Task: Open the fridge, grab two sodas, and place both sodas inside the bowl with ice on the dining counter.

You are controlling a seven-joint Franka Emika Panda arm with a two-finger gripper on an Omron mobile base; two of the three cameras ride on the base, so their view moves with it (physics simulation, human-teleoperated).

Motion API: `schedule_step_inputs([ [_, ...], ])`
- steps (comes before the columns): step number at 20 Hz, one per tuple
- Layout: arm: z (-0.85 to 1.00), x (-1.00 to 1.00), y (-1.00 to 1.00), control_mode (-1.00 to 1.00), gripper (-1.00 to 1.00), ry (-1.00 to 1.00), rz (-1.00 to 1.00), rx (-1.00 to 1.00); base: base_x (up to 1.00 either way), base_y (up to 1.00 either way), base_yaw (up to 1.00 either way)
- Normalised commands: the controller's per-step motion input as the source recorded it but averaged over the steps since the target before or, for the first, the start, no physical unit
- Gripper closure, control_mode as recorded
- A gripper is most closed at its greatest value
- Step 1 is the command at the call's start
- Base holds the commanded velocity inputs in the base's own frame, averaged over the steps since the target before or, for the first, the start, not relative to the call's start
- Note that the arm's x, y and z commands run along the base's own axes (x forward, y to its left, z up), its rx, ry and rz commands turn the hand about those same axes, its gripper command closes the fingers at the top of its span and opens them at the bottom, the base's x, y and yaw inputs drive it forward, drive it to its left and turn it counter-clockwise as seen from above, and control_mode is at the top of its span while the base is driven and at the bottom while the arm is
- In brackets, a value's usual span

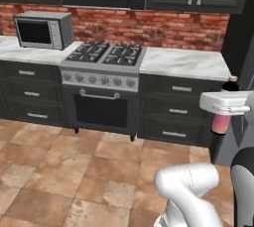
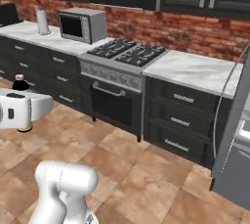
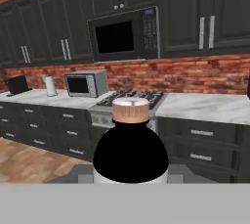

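Note:
My gripper is shut on one soda, a slim pink bottle held upright with its dark neck and cap above the hand. In the right base view the gripper hangs at the left with the soda's dark neck sticking up from it. The hand view has the soda's cap and dark shoulder close in front of the camera. The grey fridge with its slim curved handle stands at the far right. The bowl and the dining counter are out of view.
Ahead is a wall of dark drawer cabinets under a marble top, with a stove in the middle and a microwave on the left. A tan tiled floor lies between me and the cabinets.

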Motion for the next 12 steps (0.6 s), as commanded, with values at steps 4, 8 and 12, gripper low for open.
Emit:
schedule_step_inputs([
  [4,0.00,0.00,0.00,1.00,1.00,0.00,0.00,0.00,0.92,0.76,0.17],
  [8,0.00,0.00,0.00,1.00,1.00,0.00,0.00,0.00,0.86,0.83,0.16],
  [12,0.00,0.00,0.00,1.00,1.00,0.00,0.00,0.00,0.71,0.77,0.21],
])
